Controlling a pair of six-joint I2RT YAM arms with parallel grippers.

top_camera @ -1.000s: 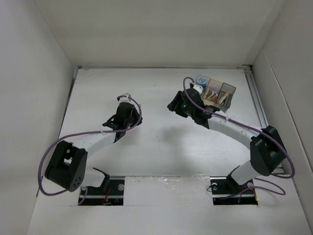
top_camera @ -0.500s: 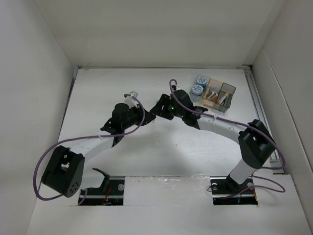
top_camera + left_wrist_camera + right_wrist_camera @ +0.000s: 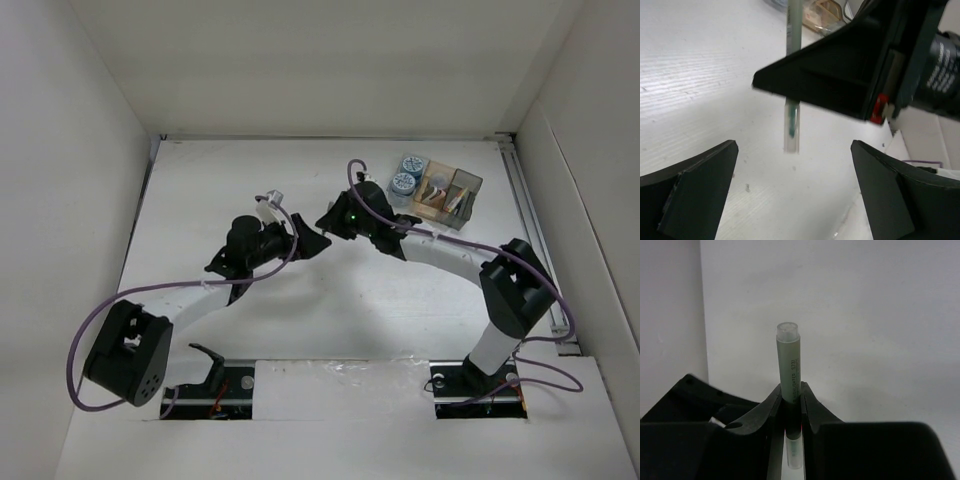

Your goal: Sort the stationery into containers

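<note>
A pale grey-green highlighter pen (image 3: 789, 365) stands between the fingers of my right gripper (image 3: 791, 400), which is shut on its middle. In the left wrist view the same pen (image 3: 791, 125) hangs below the right gripper's black fingers (image 3: 840, 85). Its capped end is just beyond my left gripper (image 3: 792, 200), whose jaws stand wide open and touch nothing. From above, the left gripper (image 3: 305, 240) and right gripper (image 3: 328, 222) meet mid-table. The containers (image 3: 468, 182) sit at the back right, with two blue cylinders (image 3: 403, 183) in the left boxes and thin pens (image 3: 458, 200) in another.
White walls close the table in on the left, back and right. A metal rail (image 3: 530, 215) runs along the right edge beside the containers. Purple cables loop over both arms.
My left gripper has opened and let go of the pen, while the right gripper has closed on it. Before that, both arms came together at mid-table.
</note>
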